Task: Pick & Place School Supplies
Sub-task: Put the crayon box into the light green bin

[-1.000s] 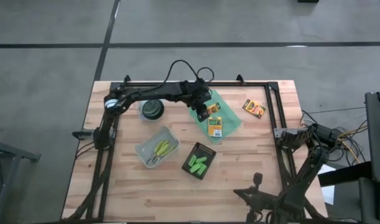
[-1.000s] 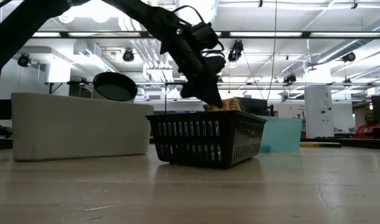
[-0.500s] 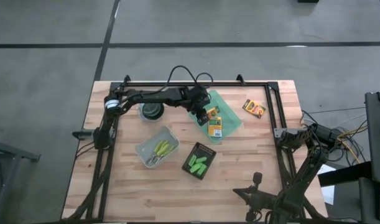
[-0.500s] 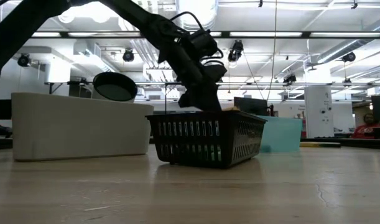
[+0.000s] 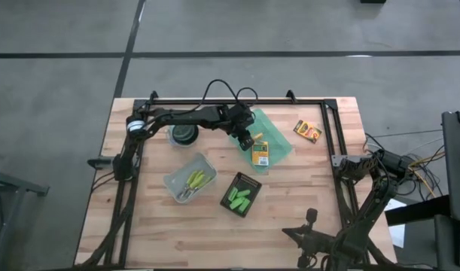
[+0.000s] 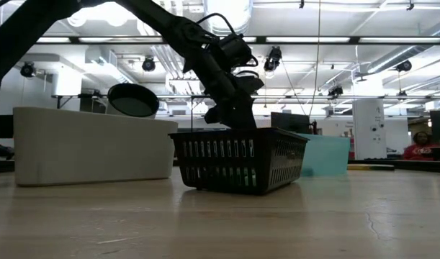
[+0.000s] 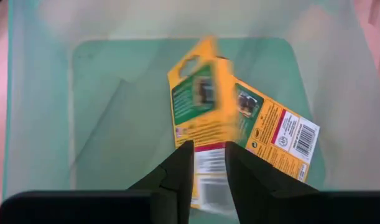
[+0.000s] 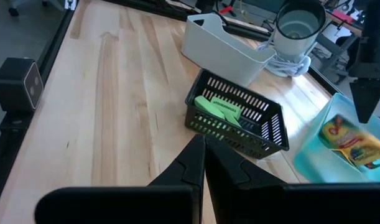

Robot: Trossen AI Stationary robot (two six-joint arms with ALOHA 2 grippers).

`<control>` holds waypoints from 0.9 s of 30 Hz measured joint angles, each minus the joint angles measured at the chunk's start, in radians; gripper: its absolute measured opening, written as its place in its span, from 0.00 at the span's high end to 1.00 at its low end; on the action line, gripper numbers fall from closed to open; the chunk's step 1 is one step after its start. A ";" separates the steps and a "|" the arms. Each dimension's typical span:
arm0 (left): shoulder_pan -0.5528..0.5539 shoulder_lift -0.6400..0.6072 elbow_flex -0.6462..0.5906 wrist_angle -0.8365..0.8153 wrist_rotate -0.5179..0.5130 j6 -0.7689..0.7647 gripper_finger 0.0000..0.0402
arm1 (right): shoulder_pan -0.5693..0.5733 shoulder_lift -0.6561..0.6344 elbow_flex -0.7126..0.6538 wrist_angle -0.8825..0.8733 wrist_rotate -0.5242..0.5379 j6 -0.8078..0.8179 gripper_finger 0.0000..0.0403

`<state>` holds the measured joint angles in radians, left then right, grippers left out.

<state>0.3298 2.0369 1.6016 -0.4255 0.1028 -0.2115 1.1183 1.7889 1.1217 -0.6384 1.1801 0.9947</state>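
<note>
We see the left claw (image 5: 246, 139) over the green tray (image 5: 278, 129) at the far middle of the table (image 5: 305, 188), letting go of a crayon box (image 7: 199, 112), beside a second box (image 5: 260, 153) lying in the tray. A third box (image 5: 307, 132) lies to the tray's right. The right claw (image 8: 204, 160), fingers pressed together, waits at the right edge.

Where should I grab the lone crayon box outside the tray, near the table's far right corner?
The crayon box lies flat on the bare table, turned diagonally, with nothing touching it. Probably best to come straight down from above and close the tool across its narrower width, fingers rotated to match its slant. The left tool is over the green tray.
</note>
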 joint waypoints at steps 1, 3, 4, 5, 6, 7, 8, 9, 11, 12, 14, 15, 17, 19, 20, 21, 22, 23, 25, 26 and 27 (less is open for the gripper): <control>0.000 0.000 0.000 0.000 0.000 0.002 0.76 | 0.000 0.000 0.000 0.000 0.000 0.000 0.98; 0.000 0.000 0.000 0.004 -0.006 0.011 0.75 | 0.000 0.000 0.000 0.000 0.000 0.000 0.98; 0.001 0.000 0.000 0.008 -0.016 0.019 0.75 | 0.000 0.000 0.000 0.000 0.000 0.000 0.98; 0.001 0.000 0.002 0.007 -0.035 0.024 0.75 | 0.000 0.000 0.000 0.000 0.000 0.000 0.98; 0.002 0.000 0.005 0.007 -0.055 0.027 0.75 | 0.000 0.000 0.000 0.000 0.000 0.000 0.98; 0.003 0.000 0.010 0.008 -0.068 0.028 0.75 | 0.000 0.000 0.000 0.000 0.000 0.000 0.98; 0.005 0.000 0.016 0.007 -0.076 0.028 0.75 | 0.000 0.000 0.000 0.000 0.000 0.000 0.98; 0.005 0.000 0.023 0.008 -0.078 0.028 0.75 | 0.000 0.000 0.000 0.000 0.000 0.000 0.98; 0.007 0.000 0.042 0.007 -0.078 0.027 0.75 | 0.000 0.000 0.000 0.000 0.000 -0.003 0.98; 0.007 0.000 0.055 0.007 -0.077 0.027 0.75 | 0.000 0.000 0.000 0.000 0.000 -0.004 0.98; 0.006 0.000 0.085 0.007 -0.068 0.028 0.75 | 0.000 0.000 0.000 0.000 0.000 -0.004 0.98; 0.006 0.000 0.102 0.007 -0.067 0.028 0.75 | 0.000 0.000 0.000 0.000 0.000 -0.004 0.98; 0.006 -0.001 0.138 0.006 -0.060 0.028 0.75 | 0.000 0.000 0.000 0.001 0.000 0.008 0.98; 0.006 -0.005 0.175 0.002 -0.032 0.028 0.75 | 0.000 0.000 0.002 0.008 -0.002 0.063 0.98; 0.006 -0.008 0.195 -0.003 -0.013 0.028 0.75 | 0.000 0.000 0.002 0.009 -0.002 0.098 0.98; 0.006 -0.011 0.215 -0.007 0.009 0.028 0.75 | 0.001 0.000 0.002 0.010 -0.002 0.134 0.98; 0.006 -0.014 0.237 -0.015 0.035 0.028 0.75 | 0.001 0.000 0.002 0.012 -0.002 0.165 0.98; 0.006 -0.017 0.258 -0.025 0.063 0.028 0.75 | 0.001 0.000 0.002 0.014 -0.002 0.189 0.98; 0.004 -0.022 0.298 -0.040 0.116 0.026 0.75 | 0.001 0.000 0.002 0.016 -0.002 0.211 0.98; 0.002 -0.026 0.314 -0.041 0.139 0.023 0.75 | 0.000 0.000 0.002 0.016 -0.002 0.210 0.98; 0.000 -0.027 0.330 -0.045 0.161 0.019 0.75 | -0.001 0.000 0.002 0.016 -0.002 0.207 0.98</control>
<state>0.3297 2.0096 1.9317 -0.4704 0.2635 -0.1927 1.1174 1.7889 1.1238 -0.6224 1.1782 1.2012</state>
